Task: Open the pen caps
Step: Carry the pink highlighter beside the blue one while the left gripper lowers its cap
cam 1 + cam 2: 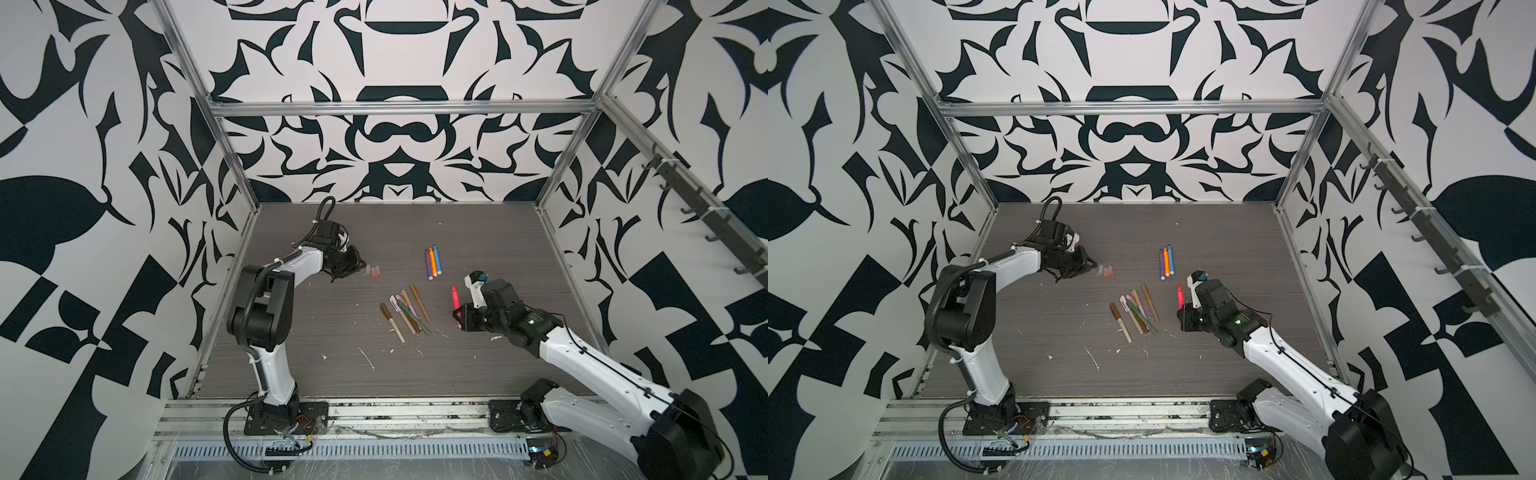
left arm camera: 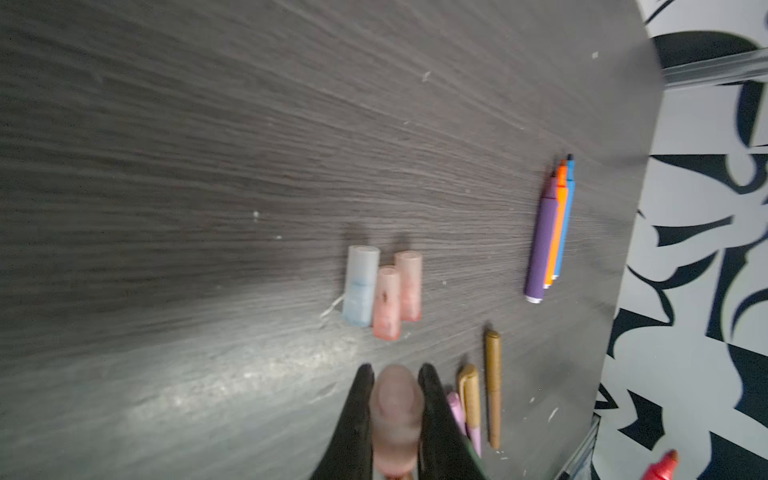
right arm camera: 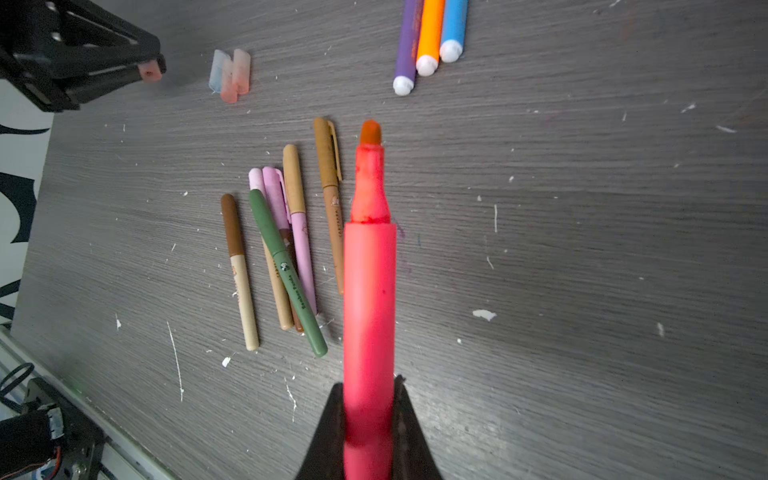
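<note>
My left gripper (image 2: 397, 370) is shut on a pale pinkish pen cap (image 2: 397, 415) just above the table. It hovers beside three loose pen caps (image 2: 387, 301) lying side by side, one bluish and two pink; they also show in a top view (image 1: 374, 272). My right gripper (image 3: 369, 382) is shut on the barrel of a pink-red pen (image 3: 369, 270), uncapped, its tip bare, held above the table (image 1: 455, 295). Purple, orange and blue pens (image 1: 432, 262) lie uncapped at the back. A cluster of brown, olive, tan and lilac pens (image 3: 282, 245) lies capped mid-table (image 1: 405, 311).
White flecks of debris (image 3: 484, 314) are scattered over the dark wood-grain table (image 1: 332, 374). Metal frame posts (image 1: 232, 158) and patterned walls close in the left, right and back sides. The arm bases (image 1: 282, 411) stand at the front edge.
</note>
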### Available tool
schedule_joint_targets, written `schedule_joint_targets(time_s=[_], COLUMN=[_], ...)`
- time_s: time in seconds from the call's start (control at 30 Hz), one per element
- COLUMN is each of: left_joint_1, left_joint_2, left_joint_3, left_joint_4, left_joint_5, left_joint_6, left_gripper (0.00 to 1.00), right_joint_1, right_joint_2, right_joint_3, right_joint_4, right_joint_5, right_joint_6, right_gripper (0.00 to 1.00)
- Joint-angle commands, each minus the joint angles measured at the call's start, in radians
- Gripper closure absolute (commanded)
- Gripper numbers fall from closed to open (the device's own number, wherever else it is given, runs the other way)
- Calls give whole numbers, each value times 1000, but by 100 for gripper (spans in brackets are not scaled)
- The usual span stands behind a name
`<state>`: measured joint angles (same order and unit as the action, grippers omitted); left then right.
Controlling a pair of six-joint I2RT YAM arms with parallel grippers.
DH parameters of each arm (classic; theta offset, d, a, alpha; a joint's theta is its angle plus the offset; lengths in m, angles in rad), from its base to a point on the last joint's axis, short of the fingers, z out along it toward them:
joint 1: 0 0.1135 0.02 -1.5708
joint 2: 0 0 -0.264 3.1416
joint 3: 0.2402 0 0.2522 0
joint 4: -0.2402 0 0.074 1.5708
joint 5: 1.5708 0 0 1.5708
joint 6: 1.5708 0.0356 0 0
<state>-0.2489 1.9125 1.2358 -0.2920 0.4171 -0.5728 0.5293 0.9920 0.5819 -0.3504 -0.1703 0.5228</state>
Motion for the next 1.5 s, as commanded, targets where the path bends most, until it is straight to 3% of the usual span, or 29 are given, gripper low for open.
schedule_joint_targets(time_s=[0.0, 0.33, 0.5, 0.6, 1.2, 1.47], left_joint_1=[4, 3, 4, 4, 4, 12], left_joint_2=[63, 106, 100, 93, 118, 122], left_joint_3=[52, 76, 67, 57, 59, 55], left_joint_4=[-87, -76, -66, -51, -35, -28], left_joint_5=[-18, -7, 3, 16, 61, 71], left_joint_6=[63, 56, 59, 59, 59, 51], left_gripper=[100, 97, 73, 65, 63, 63], right_joint_1=[-8, -13, -14, -13, -26, -126], right_joint_2=[-1, 5, 12, 16, 85, 226], right_joint_3=[-5, -9, -8, -7, 22, 87], right_joint_4=[-15, -12, -5, -4, 20, 85], right_joint_5=[-26, -37, -40, -42, -44, -111], right_joint_6=[-32, -35, -26, -28, -57, -95], right_gripper=[100, 100, 100, 100, 100, 100])
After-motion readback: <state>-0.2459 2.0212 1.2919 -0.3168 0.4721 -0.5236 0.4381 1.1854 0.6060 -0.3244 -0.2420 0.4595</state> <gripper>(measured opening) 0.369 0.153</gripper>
